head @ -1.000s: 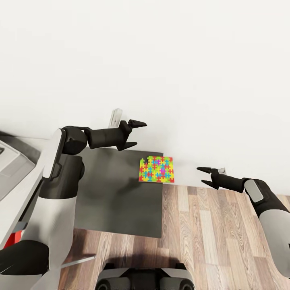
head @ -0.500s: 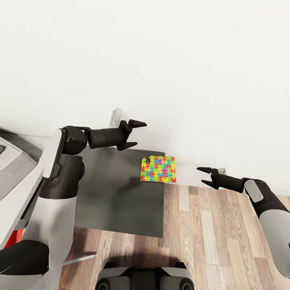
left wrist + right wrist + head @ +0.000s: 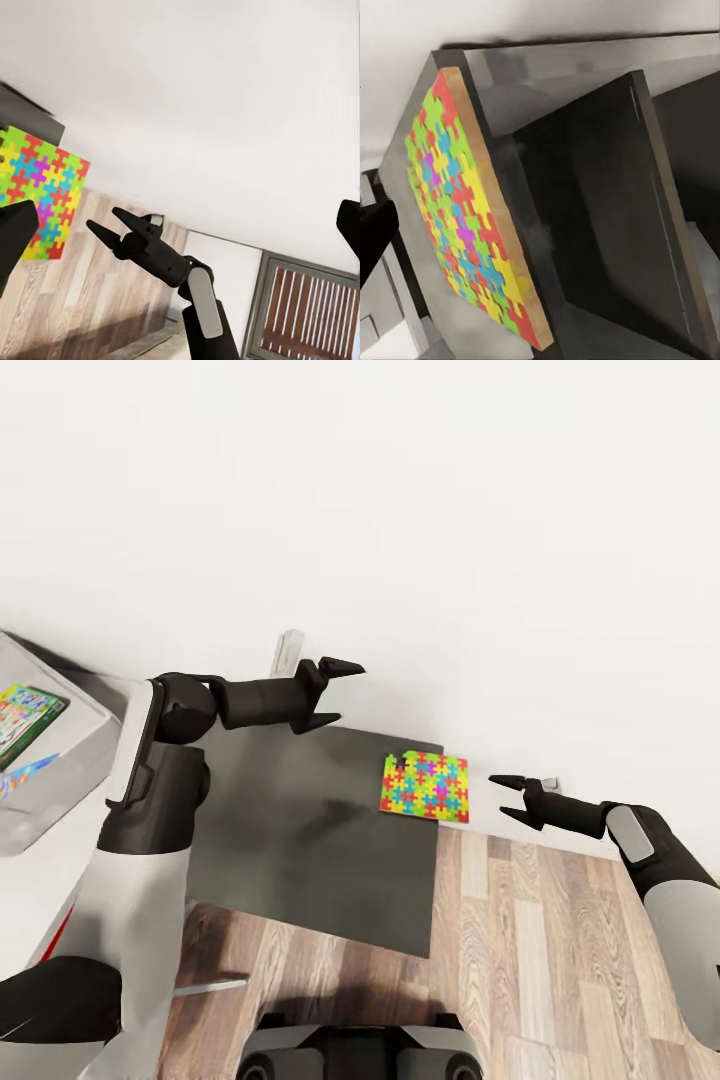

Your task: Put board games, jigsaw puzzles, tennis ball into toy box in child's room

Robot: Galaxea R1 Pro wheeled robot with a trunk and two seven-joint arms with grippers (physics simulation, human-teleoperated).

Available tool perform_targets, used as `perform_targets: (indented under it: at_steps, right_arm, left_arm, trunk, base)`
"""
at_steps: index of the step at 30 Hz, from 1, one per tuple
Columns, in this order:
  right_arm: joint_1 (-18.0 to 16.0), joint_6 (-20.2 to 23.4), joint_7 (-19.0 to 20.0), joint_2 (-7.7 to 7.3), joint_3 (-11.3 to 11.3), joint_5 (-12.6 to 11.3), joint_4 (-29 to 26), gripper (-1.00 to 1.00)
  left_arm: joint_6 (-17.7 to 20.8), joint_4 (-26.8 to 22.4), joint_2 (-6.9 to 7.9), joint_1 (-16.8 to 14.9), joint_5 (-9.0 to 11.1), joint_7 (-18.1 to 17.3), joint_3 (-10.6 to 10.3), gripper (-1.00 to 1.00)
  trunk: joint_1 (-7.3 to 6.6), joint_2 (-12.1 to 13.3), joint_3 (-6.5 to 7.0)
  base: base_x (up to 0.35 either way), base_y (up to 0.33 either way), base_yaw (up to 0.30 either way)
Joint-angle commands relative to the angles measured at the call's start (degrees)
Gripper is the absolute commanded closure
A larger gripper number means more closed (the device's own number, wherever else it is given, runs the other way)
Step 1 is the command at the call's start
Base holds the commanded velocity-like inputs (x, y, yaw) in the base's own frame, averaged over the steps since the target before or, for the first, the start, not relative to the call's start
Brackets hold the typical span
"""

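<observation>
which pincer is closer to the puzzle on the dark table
The right pincer: it hangs just beyond the puzzle, over the floor. The left pincer is farther off.

toy box (image 3: 60, 780) and board game (image 3: 25, 710) inside cut by frame edge

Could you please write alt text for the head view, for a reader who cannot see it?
A multicoloured jigsaw puzzle lies on the far corner of a dark-grey table wing against a white wall. The open left gripper hovers above the wing, and the open right gripper hangs over wood floor beside the puzzle.
</observation>
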Motion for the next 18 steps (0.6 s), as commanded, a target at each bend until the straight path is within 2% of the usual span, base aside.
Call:
perform_targets:
  at_steps: [1,11,18]
  right_arm:
    - [-0.03,0.26,0.34,0.00,-0.20,0.34,0.00,-1.00]
    - [-0.03,0.26,0.34,0.00,-0.20,0.34,0.00,-1.00]
    - [-0.03,0.26,0.34,0.00,-0.20,0.34,0.00,-1.00]
  left_arm:
    - [0.11,0.00,-0.05,-0.06,0.48,0.59,0.05,-1.00]
    - [0.15,0.00,-0.05,-0.06,0.47,0.55,0.05,-1.00]
    - [0.18,0.00,-0.05,-0.08,0.48,0.54,0.05,-1.00]
  trunk:
    - [0.03,-0.09,-0.04]
    - [0.03,-0.09,0.24]
    - [0.03,-0.09,0.32]
  base:
    - [0.000,0.000,0.257]
    - [0.000,0.000,0.258]
    - [0.000,0.000,0.118]
